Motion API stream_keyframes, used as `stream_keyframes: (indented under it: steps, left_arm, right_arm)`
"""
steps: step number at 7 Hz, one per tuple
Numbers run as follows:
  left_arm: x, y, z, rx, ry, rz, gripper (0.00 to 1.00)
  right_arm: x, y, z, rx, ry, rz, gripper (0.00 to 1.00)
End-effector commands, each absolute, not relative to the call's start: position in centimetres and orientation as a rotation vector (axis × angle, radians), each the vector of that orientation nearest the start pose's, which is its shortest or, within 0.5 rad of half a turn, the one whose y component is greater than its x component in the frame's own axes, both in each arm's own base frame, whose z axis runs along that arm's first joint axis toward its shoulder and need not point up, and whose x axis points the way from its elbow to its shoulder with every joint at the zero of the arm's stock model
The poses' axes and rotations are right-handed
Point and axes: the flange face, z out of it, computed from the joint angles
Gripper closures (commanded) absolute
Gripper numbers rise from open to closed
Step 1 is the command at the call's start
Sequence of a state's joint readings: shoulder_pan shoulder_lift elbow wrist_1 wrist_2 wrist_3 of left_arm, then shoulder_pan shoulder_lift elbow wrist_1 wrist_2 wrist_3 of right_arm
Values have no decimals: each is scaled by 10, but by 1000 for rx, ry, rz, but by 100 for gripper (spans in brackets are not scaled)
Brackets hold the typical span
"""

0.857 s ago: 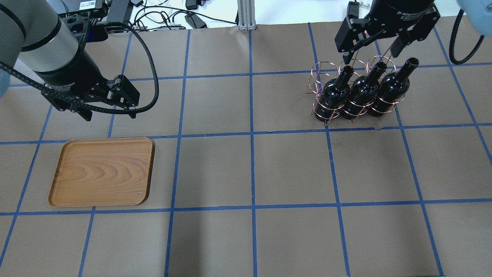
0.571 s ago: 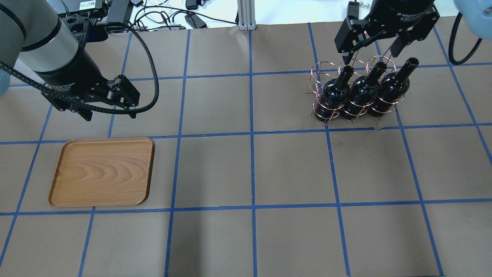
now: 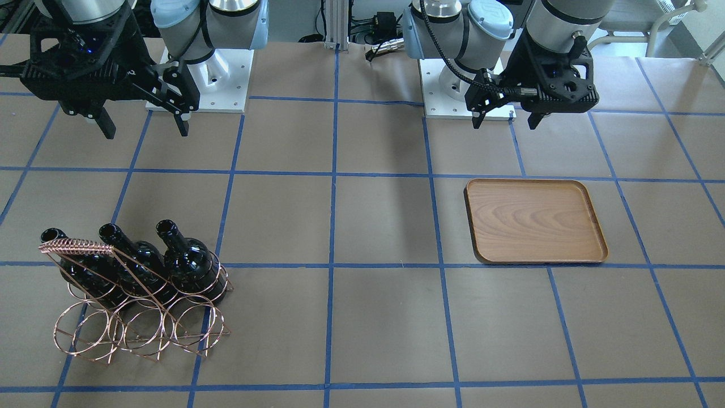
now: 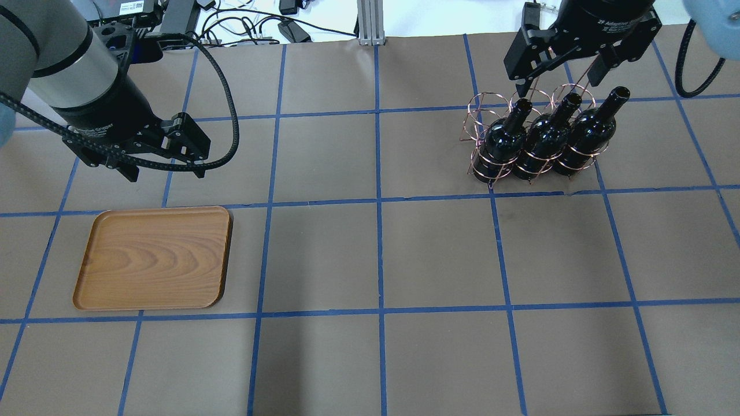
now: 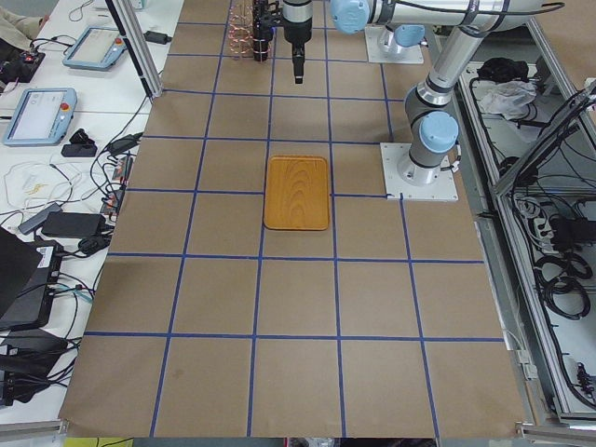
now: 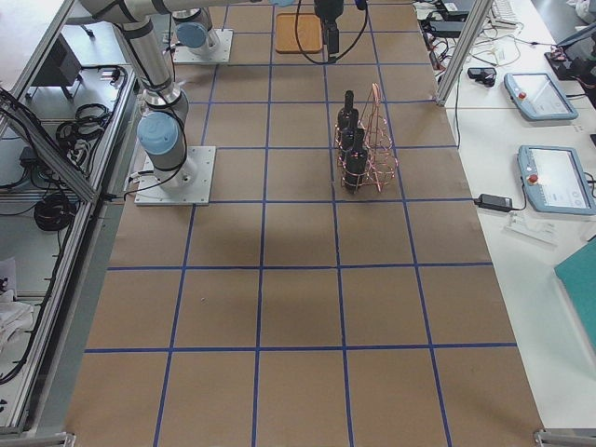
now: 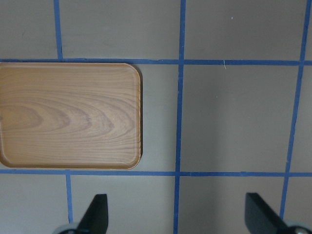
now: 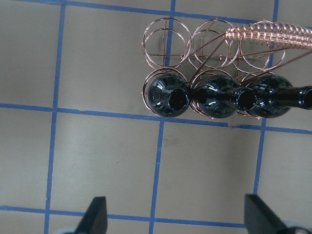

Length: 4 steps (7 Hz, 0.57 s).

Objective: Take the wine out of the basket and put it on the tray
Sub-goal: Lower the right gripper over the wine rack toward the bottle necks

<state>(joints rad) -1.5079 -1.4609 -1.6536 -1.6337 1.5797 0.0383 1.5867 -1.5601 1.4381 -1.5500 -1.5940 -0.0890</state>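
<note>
Three glossy black wine bottles (image 4: 546, 136) are pictured standing upright in a copper wire basket (image 3: 73, 247) on the robot's right side of a table (image 4: 439, 254). The table is covered in brown paper and marked off in squares with blue tape (image 4: 379, 200). The bottles are lined up side by side in the row of rings nearer the robot, each one ringed by wire at the shoulder, with their open mouths turned upward. The basket's second row of rings is set on the operators' side, and its coiled handle is carried across the top.

The right gripper (image 4: 558, 81) is held in the air above the basket, a little to the robot's side of the bottle row. Its two fingers are spread wide, nothing is gripped between them, and neither bottles nor wire are touched.

A flat wood-grain tray (image 4: 153, 257) is laid on the robot's left side of the table, well apart from the basket, and nothing is seen resting on it. The left gripper (image 4: 166, 172) is suspended above the table near the tray, clear of its surface. Its jaws are likewise parted wide and nothing is held in them.
</note>
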Motion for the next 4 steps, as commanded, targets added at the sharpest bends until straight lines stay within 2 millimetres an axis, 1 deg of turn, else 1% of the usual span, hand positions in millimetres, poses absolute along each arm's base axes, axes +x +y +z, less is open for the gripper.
stream_keyframes:
  steps: [1,2,3,4]
  left_arm:
    - [-103,-449,493,-38,3118,57,0]
    - [-102,-449,492,-37,3112,60,0]
    - [-103,-449,492,-35,3114,60,0]
    - [-103,-449,492,-35,3112,60,0]
  right_arm:
    - [139,-500,546,-163,3160,-159,0]
    - [138,-497,551,-163,3161,-168,0]
    - [139,-496,549,-168,3152,-161,0]
    - [136,-499,548,-163,3161,-163,0]
